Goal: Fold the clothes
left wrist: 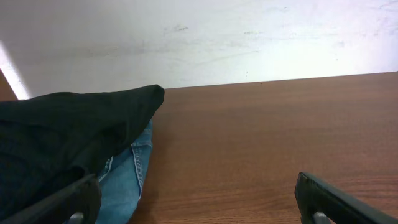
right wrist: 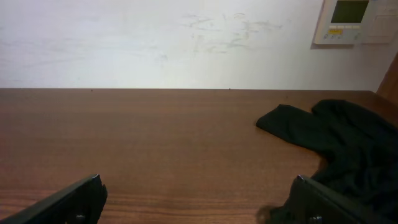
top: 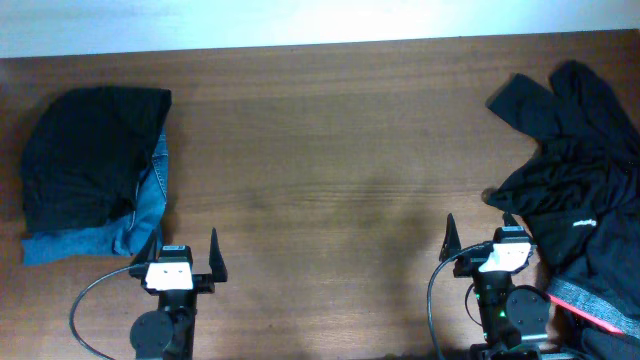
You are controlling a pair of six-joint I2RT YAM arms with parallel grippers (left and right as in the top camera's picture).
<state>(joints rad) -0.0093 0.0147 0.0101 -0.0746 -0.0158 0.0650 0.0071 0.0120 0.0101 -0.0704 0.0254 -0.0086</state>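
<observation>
Clothes sit in two groups at opposite ends of the brown wooden worktop (top: 330,150). At the left end a folded black garment (top: 90,160) rests on a folded piece of blue denim (top: 150,205), which shows along its near and right edges; the squared outline suggests a finished stack, set aside so it does not get in the way of folding. Just nearer than it, by the front edge, the left end effector (top: 172,258) hovers with its fingers spread wide and nothing between them, touching no cloth; this reads as a waiting pose. The wood between the two groups is probably the folding area. The right end effector (top: 483,245) also hangs by the front edge, fingers likewise spread and holding nothing, with cloth just beside it on its right. At the right end lies a loose, rumpled heap of soft black garments (top: 580,150); one part trails toward the far edge, one piece bears small white lettering (top: 583,222), and a grey-speckled waistband edged coral-red (top: 595,305) shows at the near corner. This heap looks unfolded, so drawing a piece from it seems the step in hand; the right arm is nearest, though the tangled layers may drag one another along.
</observation>
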